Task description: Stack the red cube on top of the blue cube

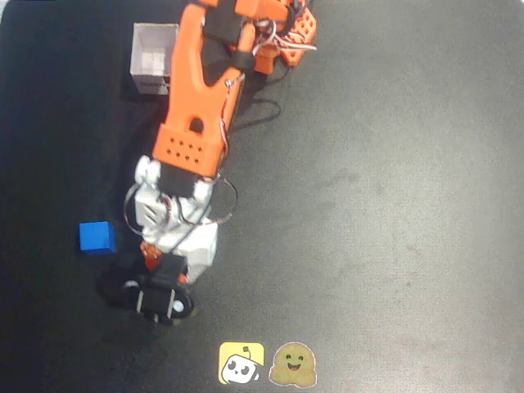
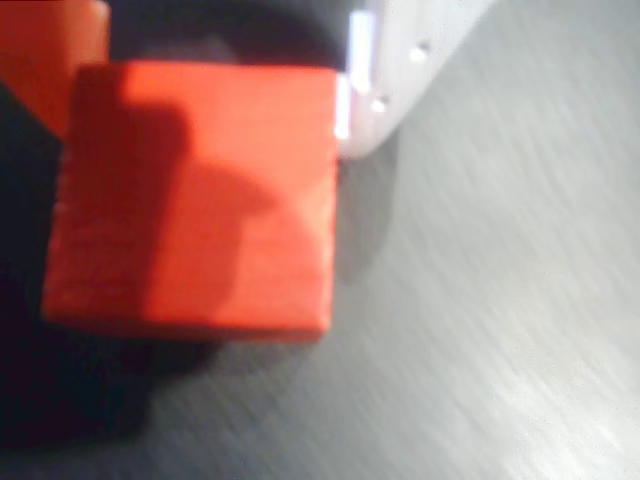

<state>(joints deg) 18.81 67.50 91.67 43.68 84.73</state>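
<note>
The red cube (image 2: 190, 200) looms large in the wrist view, held between an orange finger (image 2: 50, 50) on its left and a white finger (image 2: 400, 60) on its right. My gripper (image 2: 215, 80) is shut on it. The table behind the cube is smeared while the cube stays sharp. From overhead, just a sliver of the red cube (image 1: 150, 253) peeks out under my gripper (image 1: 152, 257) at the lower left. The blue cube (image 1: 97, 237) rests on the dark table, a short way left of the gripper and apart from it.
A white open box (image 1: 154, 61) stands at the top left beside the orange arm (image 1: 201, 90). Two stickers, a yellow one (image 1: 241, 363) and a brownish one (image 1: 294, 364), lie at the bottom edge. The dark table (image 1: 385, 205) stretches to the right.
</note>
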